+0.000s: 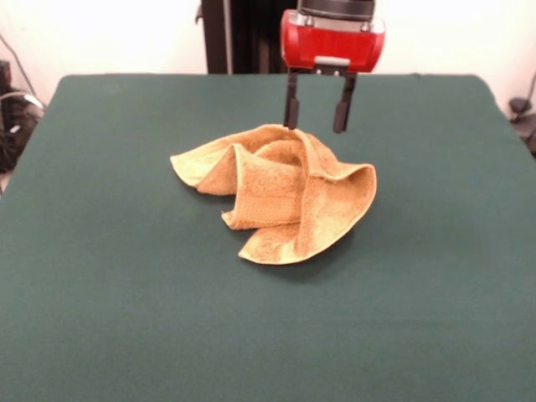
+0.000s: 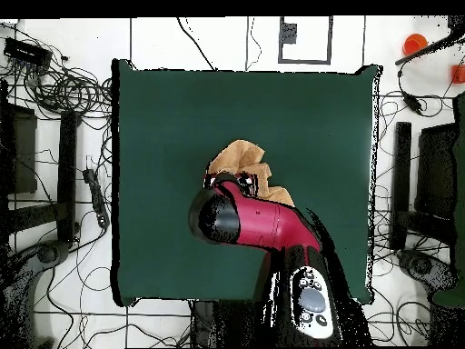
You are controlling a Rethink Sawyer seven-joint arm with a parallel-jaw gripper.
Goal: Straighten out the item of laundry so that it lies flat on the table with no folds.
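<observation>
Front and overhead, shared table (image 1: 126,318)

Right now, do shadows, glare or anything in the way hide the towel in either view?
Front view: even light, no glare, towel fully visible with a soft shadow on the table beneath its raised folds, open gripper just above. Overhead view: the arm covers much of the towel.

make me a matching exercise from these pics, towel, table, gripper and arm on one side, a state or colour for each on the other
Things:
1. towel
2. table
3. gripper
4. arm

States:
A. dark green, flat
B. open, jaws just above the cloth
C. tan, crumpled in folds
D. red and black, reaching over the table

Pairs: 1-C, 2-A, 3-B, 4-D
</observation>
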